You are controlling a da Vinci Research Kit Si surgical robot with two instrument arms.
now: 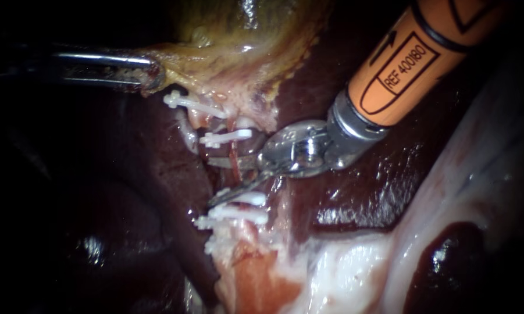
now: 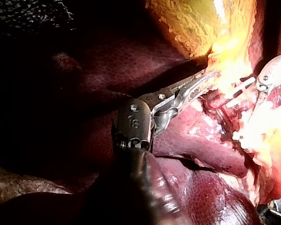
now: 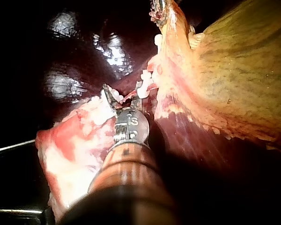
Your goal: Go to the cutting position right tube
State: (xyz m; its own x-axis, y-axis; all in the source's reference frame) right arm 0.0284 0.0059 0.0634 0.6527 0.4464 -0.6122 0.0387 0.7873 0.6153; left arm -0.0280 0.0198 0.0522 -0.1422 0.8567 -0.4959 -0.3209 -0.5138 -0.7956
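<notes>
My L instrument [image 1: 154, 75] lies level from the left, jaws clamped on the gallbladder [image 1: 232, 52] edge. R tube [image 1: 234, 166] runs btwn clips [image 1: 227, 138], inside the gaping jaws of my R instrument [image 1: 214, 181], whose shaft slants in from upper right.

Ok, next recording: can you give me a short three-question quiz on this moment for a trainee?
1. True or false: the right tool has its jaws shut together.
2. What is the left tool shut on? A) the liver B) the edge of the gallbladder C) a clip
3. Fill in: the thin red tube between the right tool's jaws runs between white ____.
Key: 1 false, a gap shows between them; 2 B; 3 clips.
</notes>
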